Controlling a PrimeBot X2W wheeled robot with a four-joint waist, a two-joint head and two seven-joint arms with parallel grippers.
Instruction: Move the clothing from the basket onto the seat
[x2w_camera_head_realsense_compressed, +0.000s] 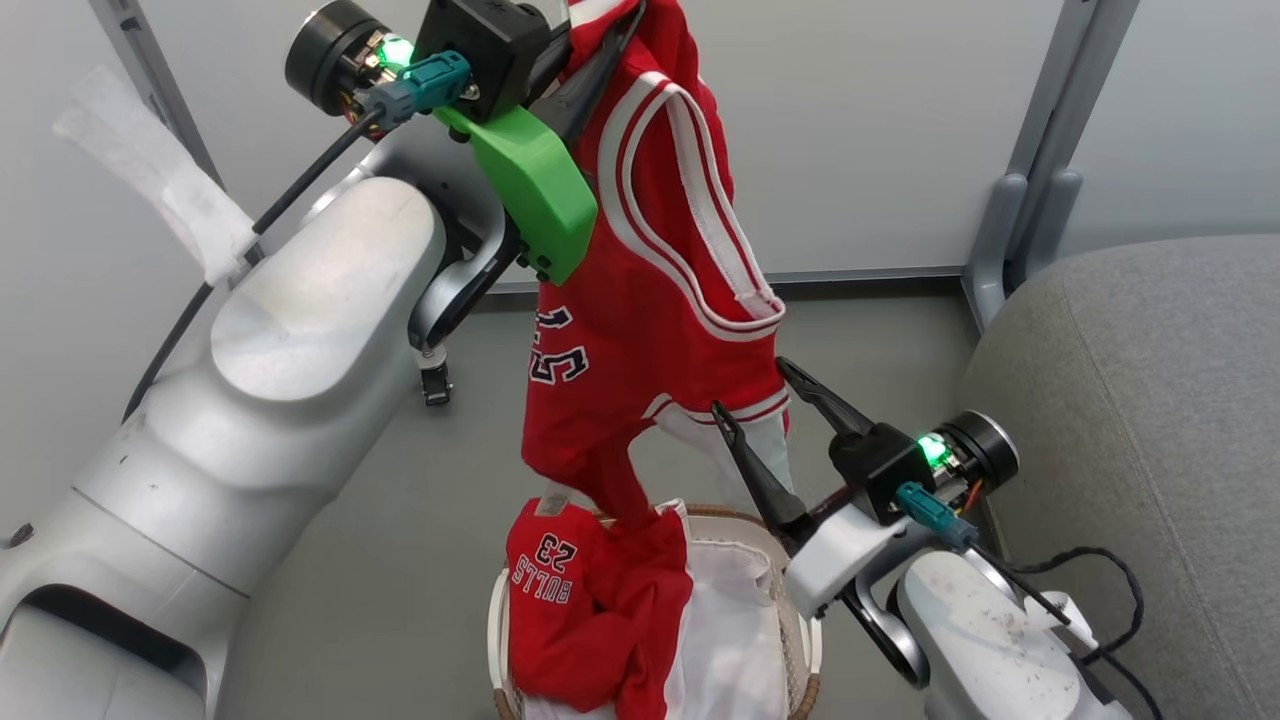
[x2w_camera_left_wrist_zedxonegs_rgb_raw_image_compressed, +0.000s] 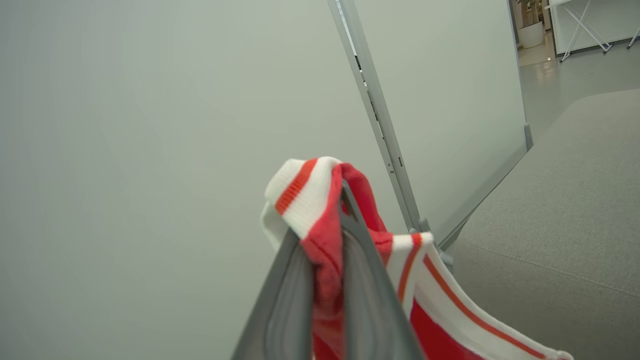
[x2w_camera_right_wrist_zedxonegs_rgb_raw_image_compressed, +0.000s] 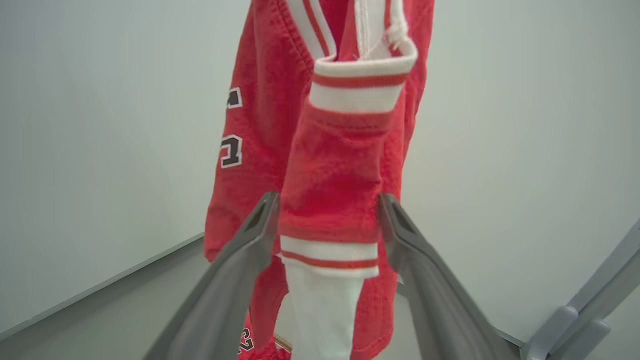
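High at the top of the head view, my left gripper is shut on the white-trimmed shoulder strap of a red jersey. The jersey hangs down, its lowest fold reaching the basket. In the left wrist view, that gripper pinches the strap. My right gripper is open beside the jersey's white-trimmed edge. Its fingers stand either side of the red cloth. More red clothing printed "BULLS 23" lies in the basket on the white liner. The grey seat is at the right.
Pale wall panels stand behind, with a grey post close to the seat's corner. A black cable runs by my right arm. The left forearm fills the left side. Grey floor surrounds the basket.
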